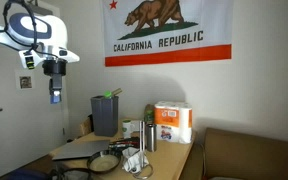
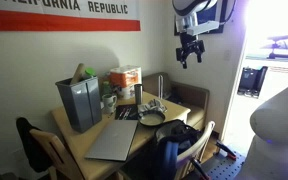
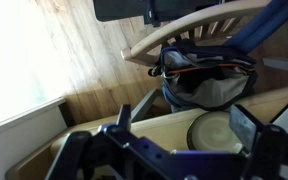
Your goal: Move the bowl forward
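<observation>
The bowl point(image 1: 104, 162) is wide, shallow and cream inside with a dark rim. It sits near the front edge of the wooden table point(image 1: 169, 160) in both exterior views point(image 2: 150, 117). In the wrist view the bowl point(image 3: 220, 136) shows far below, near the right finger. My gripper point(image 1: 54, 92) hangs high above the table, well clear of the bowl, and also shows in an exterior view point(image 2: 189, 52). In the wrist view my gripper point(image 3: 184, 122) has its fingers spread apart with nothing between them.
On the table are a closed laptop point(image 2: 114, 140), a grey bin point(image 2: 79, 103), a tall metal cup point(image 1: 149, 135) and a paper towel pack point(image 1: 172, 122). A chair with a dark backpack point(image 2: 179, 135) stands at the table's edge. A brown couch point(image 1: 249, 155) is beside it.
</observation>
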